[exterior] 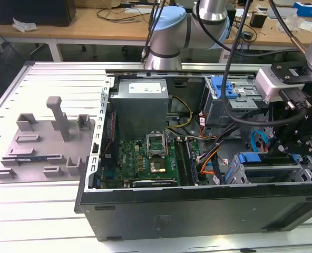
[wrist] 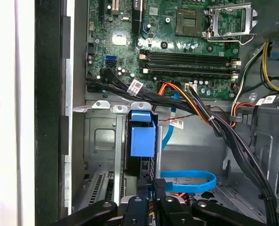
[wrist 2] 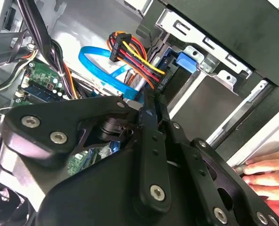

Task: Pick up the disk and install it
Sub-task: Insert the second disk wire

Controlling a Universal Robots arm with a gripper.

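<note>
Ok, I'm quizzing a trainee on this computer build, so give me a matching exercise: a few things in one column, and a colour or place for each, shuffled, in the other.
Things:
1. power supply box
2. plastic tray
3. flat cable loop
4. circuit board

Colour or place:
A. green, on the floor of the case
B. blue
C. grey metal with a white sticker
D. on the table, outside the case, at the exterior view's left

Pairs: 1-C, 2-D, 3-B, 4-A

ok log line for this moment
tool inside case, at drive cage | blue cable beside tool | person's hand outside case
</note>
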